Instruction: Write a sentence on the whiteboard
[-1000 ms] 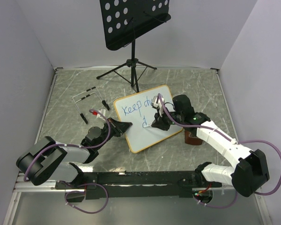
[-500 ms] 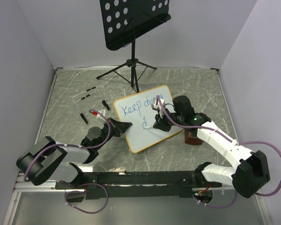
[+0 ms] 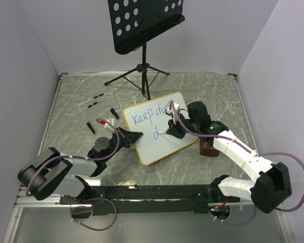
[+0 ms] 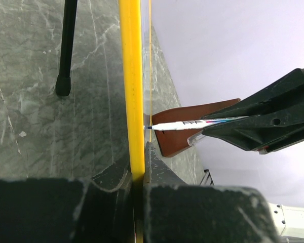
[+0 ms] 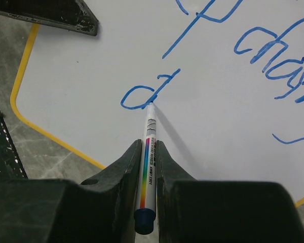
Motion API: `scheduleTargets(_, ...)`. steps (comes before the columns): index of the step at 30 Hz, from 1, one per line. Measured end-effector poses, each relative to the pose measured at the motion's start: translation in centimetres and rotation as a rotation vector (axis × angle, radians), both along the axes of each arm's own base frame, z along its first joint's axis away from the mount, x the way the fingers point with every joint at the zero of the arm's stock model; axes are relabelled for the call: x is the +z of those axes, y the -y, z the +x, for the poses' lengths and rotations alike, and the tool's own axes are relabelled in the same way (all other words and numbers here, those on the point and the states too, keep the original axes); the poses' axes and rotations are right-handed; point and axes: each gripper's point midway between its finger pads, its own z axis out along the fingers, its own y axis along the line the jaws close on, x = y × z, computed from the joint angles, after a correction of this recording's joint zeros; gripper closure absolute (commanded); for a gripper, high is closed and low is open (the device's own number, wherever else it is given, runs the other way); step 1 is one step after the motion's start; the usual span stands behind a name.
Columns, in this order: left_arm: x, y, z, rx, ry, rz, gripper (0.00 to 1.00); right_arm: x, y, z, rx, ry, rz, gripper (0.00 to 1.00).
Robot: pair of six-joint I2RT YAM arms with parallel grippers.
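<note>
- Top view: we're mid-sentence here. The whiteboard (image 3: pixel 159 148) sits askew around the middle of the counter (image 3: pixel 71 101), just in front of the music stand (image 3: pixel 142 25).
- The sentence (image 3: pixel 143 118) shows "Keep", then a word half covered by the right arm, and a lone "d" underneath.
- The left jaws are clamped on the board's near-left edge, and the right jaws hang over its right half.
- Left wrist: the jaws are pressed together on the yellow-orange frame. We see it edge-on, so no lettering shows from this side.
- The marker (image 4: pixel 187 123) comes in from the right with its tip at the board. There's a brown thing (image 4: pixel 192 139) behind it that we can't name.
- Right wrist: the jaws are clamped on the marker, and its tip touches the board at the foot of the "d".
- Above it, "p" and "chas" run off the picture's edge.
- We'd say the second line has only just begun.
- The next move calls for a small lift and a short shift to the right of the "d". Then it's a light touch for the next letter, with the left clamp holding the board firm.
- The board is propped up, not lying flat.
</note>
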Motion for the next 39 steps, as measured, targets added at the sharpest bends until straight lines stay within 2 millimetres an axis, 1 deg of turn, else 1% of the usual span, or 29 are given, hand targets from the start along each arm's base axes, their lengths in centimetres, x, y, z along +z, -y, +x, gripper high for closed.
scheduleTargets(6, 0.0, 0.0, 0.0, 0.000, 0.001, 0.000, 0.99, 0.2, -0.2, 0.2, 0.002, 0.001, 0.005, 1.00)
scheduleTargets(12, 0.0, 0.0, 0.0, 0.000, 0.001, 0.000, 0.99, 0.1, -0.1, -0.1, 0.018, 0.001, -0.002, 1.00)
scheduleTargets(22, 0.0, 0.0, 0.0, 0.000, 0.002, 0.000, 0.99, -0.7, 0.5, -1.1, 0.036, -0.016, -0.028, 1.00)
scheduleTargets(31, 0.0, 0.0, 0.0, 0.000, 0.003, 0.000, 0.99, -0.8, 1.0, -1.2, 0.027, -0.027, -0.036, 1.00)
scheduleTargets(35, 0.1, 0.0, 0.0, 0.000, 0.003, 0.000, 0.99, -0.6, 1.2, -1.1, 0.020, -0.023, -0.029, 1.00)
scheduleTargets(39, 0.1, 0.0, 0.0, -0.001, 0.004, 0.000, 0.99, 0.5, 1.3, -1.2, 0.023, 0.003, -0.005, 1.00)
